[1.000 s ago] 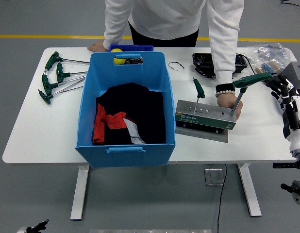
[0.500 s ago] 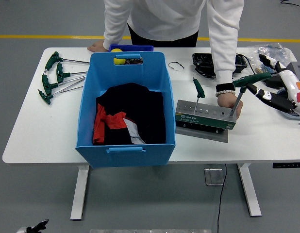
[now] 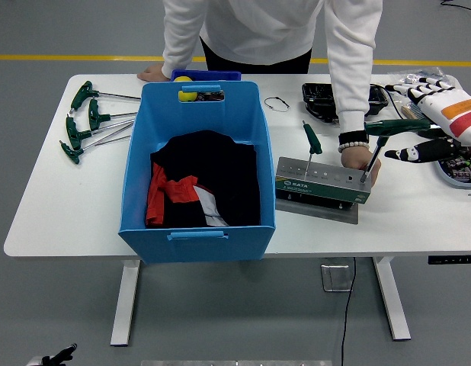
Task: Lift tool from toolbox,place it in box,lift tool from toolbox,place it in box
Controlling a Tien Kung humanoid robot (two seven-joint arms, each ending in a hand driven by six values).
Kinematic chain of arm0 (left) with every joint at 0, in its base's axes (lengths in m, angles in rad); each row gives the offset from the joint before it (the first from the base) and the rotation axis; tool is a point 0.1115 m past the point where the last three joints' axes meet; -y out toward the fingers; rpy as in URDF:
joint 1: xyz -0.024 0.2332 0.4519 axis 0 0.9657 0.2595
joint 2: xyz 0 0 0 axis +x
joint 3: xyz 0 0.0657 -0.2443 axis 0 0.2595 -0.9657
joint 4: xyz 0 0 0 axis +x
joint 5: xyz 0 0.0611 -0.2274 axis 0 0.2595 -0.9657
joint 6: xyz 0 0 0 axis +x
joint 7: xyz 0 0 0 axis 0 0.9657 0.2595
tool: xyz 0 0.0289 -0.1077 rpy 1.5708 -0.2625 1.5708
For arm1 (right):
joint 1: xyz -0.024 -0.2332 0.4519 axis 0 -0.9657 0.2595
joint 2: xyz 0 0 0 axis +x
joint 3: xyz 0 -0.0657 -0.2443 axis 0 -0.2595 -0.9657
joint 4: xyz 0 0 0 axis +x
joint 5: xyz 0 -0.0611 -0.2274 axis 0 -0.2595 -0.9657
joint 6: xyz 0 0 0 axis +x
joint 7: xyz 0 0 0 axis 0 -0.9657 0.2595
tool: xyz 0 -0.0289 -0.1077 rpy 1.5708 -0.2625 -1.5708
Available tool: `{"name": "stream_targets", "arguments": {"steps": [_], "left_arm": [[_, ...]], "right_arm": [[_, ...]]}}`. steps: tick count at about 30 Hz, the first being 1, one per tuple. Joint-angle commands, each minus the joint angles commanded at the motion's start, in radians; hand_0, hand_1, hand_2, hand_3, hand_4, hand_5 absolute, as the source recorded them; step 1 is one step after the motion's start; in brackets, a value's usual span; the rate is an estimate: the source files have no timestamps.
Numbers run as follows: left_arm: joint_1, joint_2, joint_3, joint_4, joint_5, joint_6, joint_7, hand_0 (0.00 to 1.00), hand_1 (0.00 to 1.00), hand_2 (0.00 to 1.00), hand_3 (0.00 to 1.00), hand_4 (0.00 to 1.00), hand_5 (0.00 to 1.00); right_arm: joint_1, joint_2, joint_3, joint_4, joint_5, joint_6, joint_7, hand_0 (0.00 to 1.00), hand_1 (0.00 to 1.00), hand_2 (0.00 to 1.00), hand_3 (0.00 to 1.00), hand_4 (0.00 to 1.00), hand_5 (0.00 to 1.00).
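The counter (image 3: pixel 60 206) is smooth matt white. The blue box (image 3: pixel 197 229) looks like plastic, holding black and red cloth (image 3: pixel 197 191). The toolbox (image 3: pixel 323 181) is dull grey metal; its tools (image 3: pixel 312 145) have thin metal shafts and green handles.

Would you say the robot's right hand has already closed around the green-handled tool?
No, the right hand is open beside the green-handled tool.

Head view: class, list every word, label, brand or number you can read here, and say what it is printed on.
"SATA": white lettering on the green front face of the metal tool holder.
A smaller line of print just under it on the same face: too small to read.
The packets in the clear plastic bag at the far right: print too blurred to read.
Nothing else legible.
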Motion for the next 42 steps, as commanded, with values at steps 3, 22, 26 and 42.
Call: {"name": "stream_targets", "arguments": {"steps": [3, 22, 26, 42], "left_arm": [[0.001, -0.001, 0.001, 0.0, 0.001, 0.0, 0.0, 0.856, 0.841, 0.824, 0.615, 0.721, 0.547], [-0.005, 0.001, 0.02, 0.0, -0.014, 0.001, -0.003, 0.858, 0.843, 0.825, 0.619, 0.725, 0.549], [-0.008, 0.001, 0.019, 0.0, -0.018, 0.002, -0.006, 0.858, 0.843, 0.825, 0.619, 0.725, 0.549], [-0.018, 0.0, 0.043, 0.0, -0.048, 0.003, -0.012, 0.862, 0.843, 0.824, 0.618, 0.728, 0.55]], "right_arm": [[0.045, 0.007, -0.053, -0.015, 0.015, 0.045, -0.036, 0.914, 0.789, 0.805, 0.901, 0.998, 0.55], [0.24, 0.047, -0.204, -0.093, 0.065, 0.178, -0.165, 0.624, 0.498, 0.47, 0.617, 0.998, 0.756], [0.263, 0.047, -0.231, -0.11, 0.063, 0.238, -0.19, 0.624, 0.498, 0.47, 0.617, 0.998, 0.756], [0.296, 0.049, -0.269, -0.147, 0.067, 0.267, -0.187, 0.444, 0.343, 0.334, 0.414, 0.998, 0.774]]}}
